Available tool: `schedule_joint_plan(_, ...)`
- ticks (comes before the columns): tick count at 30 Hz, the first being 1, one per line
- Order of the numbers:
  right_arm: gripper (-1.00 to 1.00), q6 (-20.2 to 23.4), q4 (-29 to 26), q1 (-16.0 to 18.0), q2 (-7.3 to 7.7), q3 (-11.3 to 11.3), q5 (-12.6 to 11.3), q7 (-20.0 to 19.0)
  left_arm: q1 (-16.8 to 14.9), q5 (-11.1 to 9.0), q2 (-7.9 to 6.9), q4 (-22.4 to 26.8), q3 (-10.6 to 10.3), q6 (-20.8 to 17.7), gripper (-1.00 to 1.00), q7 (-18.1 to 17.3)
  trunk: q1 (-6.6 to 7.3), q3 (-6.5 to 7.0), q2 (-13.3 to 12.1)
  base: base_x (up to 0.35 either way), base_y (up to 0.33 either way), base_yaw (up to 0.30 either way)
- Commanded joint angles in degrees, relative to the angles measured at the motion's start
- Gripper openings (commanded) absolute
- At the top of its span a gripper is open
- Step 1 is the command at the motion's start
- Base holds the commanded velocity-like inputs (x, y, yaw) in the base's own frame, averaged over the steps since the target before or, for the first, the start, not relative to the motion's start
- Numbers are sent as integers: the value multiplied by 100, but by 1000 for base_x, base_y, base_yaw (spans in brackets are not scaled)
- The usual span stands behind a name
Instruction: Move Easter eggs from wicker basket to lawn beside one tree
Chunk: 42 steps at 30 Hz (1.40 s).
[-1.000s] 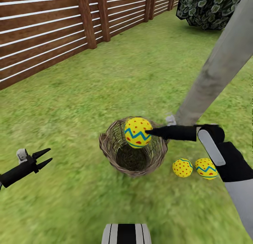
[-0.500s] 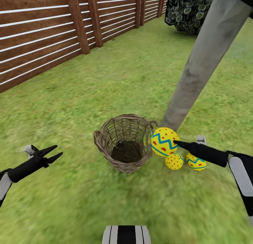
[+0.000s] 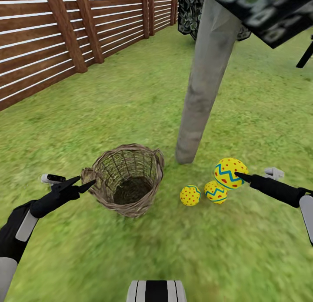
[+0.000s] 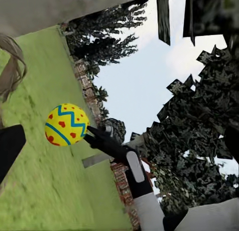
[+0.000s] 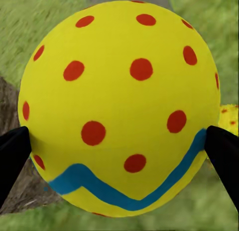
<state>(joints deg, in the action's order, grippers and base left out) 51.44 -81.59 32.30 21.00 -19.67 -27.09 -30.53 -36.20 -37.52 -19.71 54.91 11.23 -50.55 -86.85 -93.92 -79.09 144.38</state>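
Right pincer (image 3: 238,175) gripped third Easter egg (image 3: 230,172) just above lawn (image 3: 130,102), beside two eggs (image 3: 190,195) (image 3: 216,191) lying near tree trunk (image 3: 202,75). Left pincer (image 3: 85,184) hovered open at rim of empty wicker basket (image 3: 126,178).

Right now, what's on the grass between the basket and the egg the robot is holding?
In the head view, two eggs lie on the lawn between the wicker basket and the held egg: one egg nearer the basket, another just beside the held one.
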Motion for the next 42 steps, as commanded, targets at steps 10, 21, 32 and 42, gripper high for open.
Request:
schedule_joint_plan(10, -100, -169, -10, 4, -9, 31, 16, 610, -1, -35, 133, 19, -525, -61, 100, -33, 1, 40, 1, -62, -188, -168)
schedule_joint_plan(21, -100, -169, -6, 4, -26, 236, 596, 728, -1, -36, 177, 3, -526, -55, 100, -26, 1, 40, 1, -226, -255, 264)
schedule_joint_plan(32, -100, -968, 49, 117, -245, 1626, 1025, 4359, 114, -2, 757, -37, -554, -86, 100, 36, 1, 40, 1, -10, -343, 291)
schedule_joint_plan(42, -100, -2488, 1252, 144, -268, 2156, 1697, 4460, 1027, 16, 1042, -297, -1644, 148, 100, 817, 1, 40, 1, 46, -347, 33)
